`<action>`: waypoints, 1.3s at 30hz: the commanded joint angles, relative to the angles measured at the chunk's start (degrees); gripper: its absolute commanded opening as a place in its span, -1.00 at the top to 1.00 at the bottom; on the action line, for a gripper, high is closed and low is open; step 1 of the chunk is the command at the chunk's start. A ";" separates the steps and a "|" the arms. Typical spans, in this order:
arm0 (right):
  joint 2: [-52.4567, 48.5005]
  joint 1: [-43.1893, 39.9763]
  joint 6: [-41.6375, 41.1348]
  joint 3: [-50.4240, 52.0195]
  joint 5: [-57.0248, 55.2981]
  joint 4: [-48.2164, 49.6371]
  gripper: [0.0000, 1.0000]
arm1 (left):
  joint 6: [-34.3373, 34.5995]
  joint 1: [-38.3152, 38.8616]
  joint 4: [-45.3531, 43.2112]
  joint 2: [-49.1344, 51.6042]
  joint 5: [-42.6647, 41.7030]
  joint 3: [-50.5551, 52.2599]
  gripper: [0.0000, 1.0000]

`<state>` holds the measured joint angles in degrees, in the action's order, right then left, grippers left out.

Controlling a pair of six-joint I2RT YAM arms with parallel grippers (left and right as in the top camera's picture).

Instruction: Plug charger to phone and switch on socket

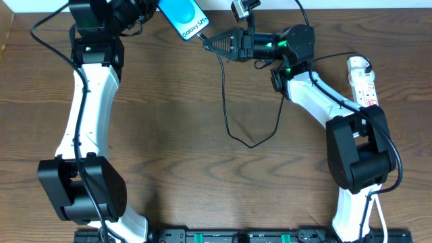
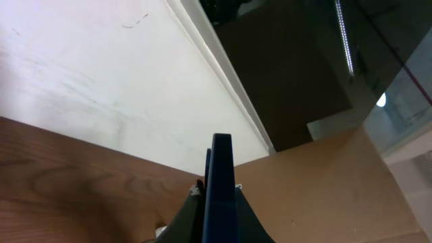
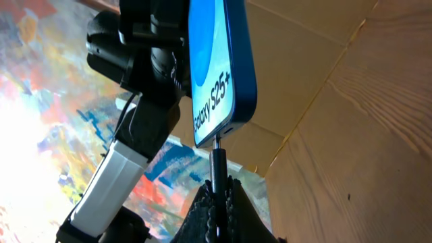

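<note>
My left gripper (image 1: 150, 8) is shut on the phone (image 1: 183, 18) and holds it above the table at the back. The blue screen faces up in the overhead view. In the left wrist view the phone (image 2: 220, 189) stands edge-on between the jaws (image 2: 219, 202). My right gripper (image 1: 210, 42) is shut on the charger's plug end. In the right wrist view the plug (image 3: 217, 162) rises from the jaws (image 3: 217, 192) and its tip meets the port on the phone's (image 3: 219, 61) bottom edge. The black cable (image 1: 236, 135) loops down over the table. The socket (image 1: 362, 81) lies at the right edge.
The wooden table (image 1: 202, 175) runs under both arms. A white wall and a cardboard panel (image 2: 324, 182) stand behind the table. The right arm's base (image 1: 358, 155) stands at the table's front edge.
</note>
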<state>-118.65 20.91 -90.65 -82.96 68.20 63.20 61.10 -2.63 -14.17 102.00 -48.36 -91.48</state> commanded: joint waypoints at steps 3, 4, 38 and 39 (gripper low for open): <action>-0.02 -0.57 1.11 -0.55 -9.25 0.20 0.98 | 1.62 0.74 -0.13 -0.15 -2.14 -0.63 0.85; -0.02 -0.57 1.11 -0.55 -9.57 0.17 0.98 | 1.62 0.74 -0.13 -0.15 -1.86 -0.63 0.85; -0.02 -0.57 -1.09 -0.55 -15.17 0.13 0.98 | 5.40 0.74 -0.09 -0.15 4.48 -0.63 0.85; -0.02 -0.57 -1.07 -0.55 -15.17 0.13 0.98 | 5.38 0.74 -0.09 -0.15 4.48 -0.63 0.85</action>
<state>-118.67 20.58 -91.15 -82.91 57.80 63.07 66.22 -2.63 -13.98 102.00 -40.34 -91.48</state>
